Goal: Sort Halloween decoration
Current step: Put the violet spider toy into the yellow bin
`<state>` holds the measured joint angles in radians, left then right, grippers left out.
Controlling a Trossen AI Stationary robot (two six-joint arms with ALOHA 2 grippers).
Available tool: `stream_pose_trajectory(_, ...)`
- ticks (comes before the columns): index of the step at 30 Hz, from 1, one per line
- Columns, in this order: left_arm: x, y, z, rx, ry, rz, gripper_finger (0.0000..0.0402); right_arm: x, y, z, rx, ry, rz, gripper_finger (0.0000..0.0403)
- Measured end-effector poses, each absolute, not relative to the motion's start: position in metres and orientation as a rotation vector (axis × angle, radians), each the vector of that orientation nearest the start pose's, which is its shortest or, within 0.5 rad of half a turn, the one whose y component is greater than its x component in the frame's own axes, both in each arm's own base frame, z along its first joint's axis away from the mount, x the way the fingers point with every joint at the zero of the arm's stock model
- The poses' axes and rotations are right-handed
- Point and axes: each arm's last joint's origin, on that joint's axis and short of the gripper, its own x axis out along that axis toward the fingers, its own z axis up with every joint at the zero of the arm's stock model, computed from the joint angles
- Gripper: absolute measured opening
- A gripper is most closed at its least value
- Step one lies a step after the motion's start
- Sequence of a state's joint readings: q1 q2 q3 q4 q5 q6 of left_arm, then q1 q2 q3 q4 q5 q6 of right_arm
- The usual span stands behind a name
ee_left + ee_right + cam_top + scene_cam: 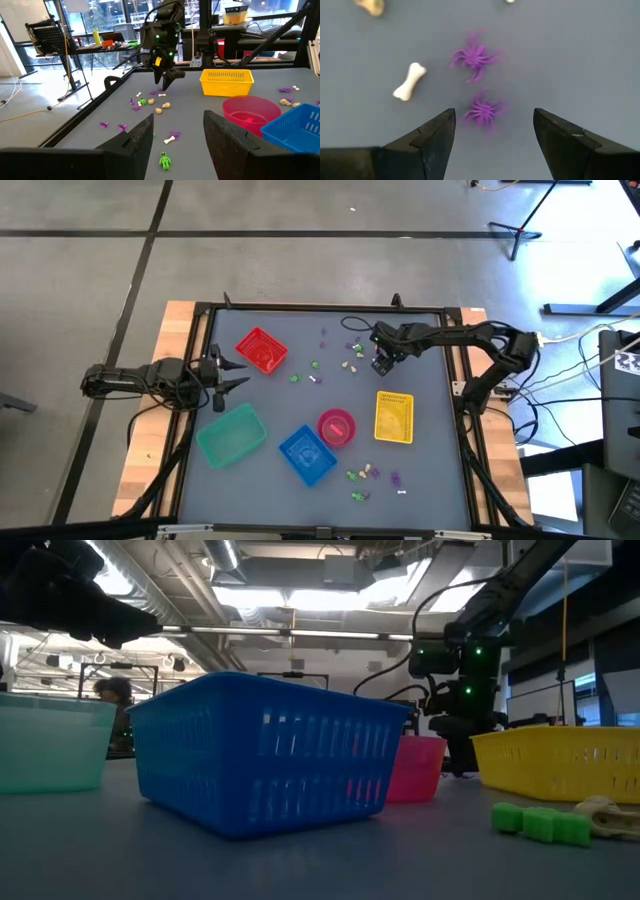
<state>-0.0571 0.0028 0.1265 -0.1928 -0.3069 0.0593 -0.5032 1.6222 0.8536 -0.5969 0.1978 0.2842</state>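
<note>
Small Halloween trinkets lie flat on the grey table in a far cluster point(352, 354) and a near cluster point(372, 477). My right gripper point(383, 364) hangs open, pointing steeply down just above the far cluster. In its wrist view a purple spider point(482, 111) lies between and just beyond the open fingers point(494, 119). A second purple spider point(475, 54) and a white bone point(409, 81) lie farther on. My left gripper point(226, 372) waits open and level at the table's left edge, with nothing between its fingers point(177, 127).
A red basket point(262, 350) stands at the far left. A teal basket point(231, 434), a blue basket point(307, 454), a pink bowl point(336, 427) and a yellow basket point(394, 418) stand across the table's near half. Green and cream trinkets point(540, 823) lie near the front edge.
</note>
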Motion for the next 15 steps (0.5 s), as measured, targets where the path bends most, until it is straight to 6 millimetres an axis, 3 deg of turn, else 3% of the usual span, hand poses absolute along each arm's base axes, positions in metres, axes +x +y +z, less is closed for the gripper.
stream_pose_trajectory(7,0.087,0.004,0.188,0.071,0.075,0.247,0.0158,0.227,-0.148,0.145,0.549,1.273,-0.741,0.0264)
stream_pose_trajectory(15,0.087,0.004,0.188,0.071,0.075,0.247,0.0158,0.227,-0.151,0.142,0.529,1.283,-0.726,0.0264)
